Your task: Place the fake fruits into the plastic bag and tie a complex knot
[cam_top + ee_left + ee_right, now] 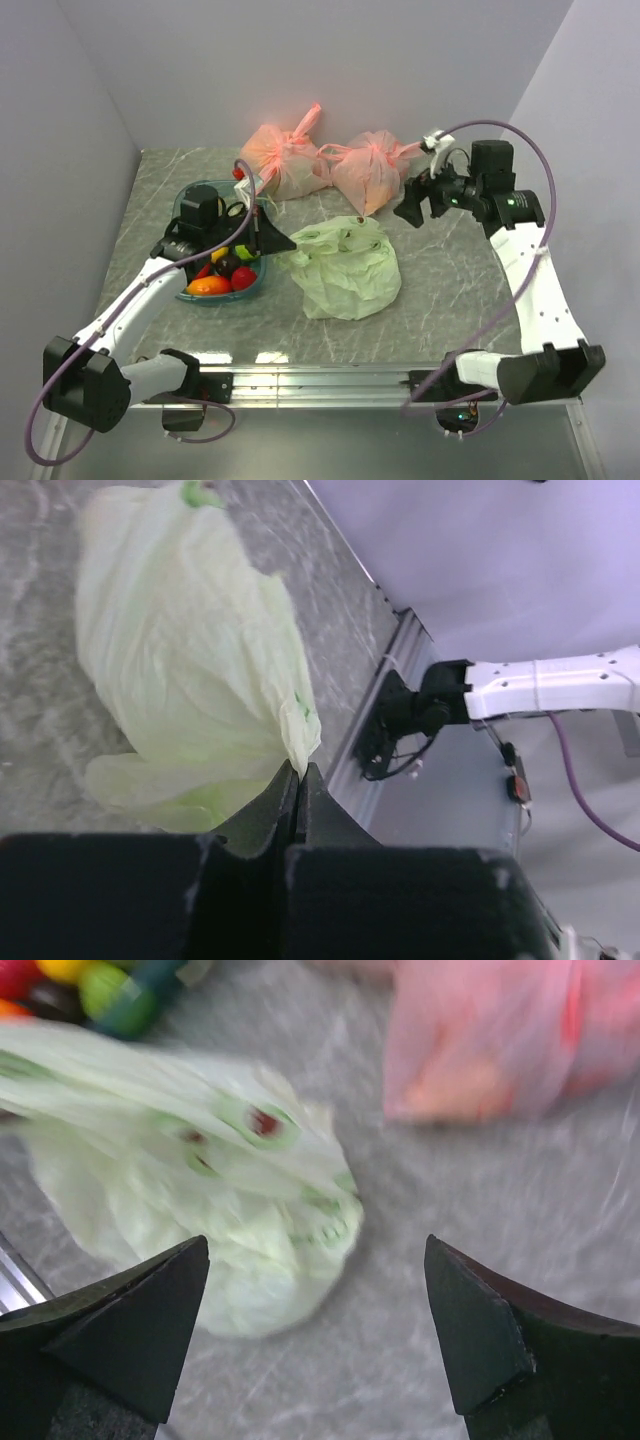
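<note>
- At the middle of the bench [450, 290] lies the plastic bag [345, 268], pale green and crumpled into a loose mound, its mouth not spread as far as the views show.
- Toward the left edge, the fake fruits [212, 285] sit heaped in a teal bowl [232, 297]: orange, red, dark, yellow and green ones can be told apart. Whether any fruit is already inside the bag cannot be told; the right wrist view is blurred and shows only dim coloured spots on the film.
- The left tool [285, 243] hangs over the bowl's right side, clenched on a thin fold at the bag's left edge; the left wrist view shows the film pinched between the closed jaws.
- The right tool [410, 210] hovers above the bench to the right of the bag, well apart from it, jaws spread wide and grasping nothing.
- Along the far edge rest two pink bags [285, 160], already tied and no part of this job.
- By the look of it, the step in hand is getting the bag's mouth open for loading; the knot is a long way off.
- The next move likely calls for the right tool to come down on the opposite rim or handle and pull it away from the left tool's hold, gently, since the film is thin and may slip or tear.
</note>
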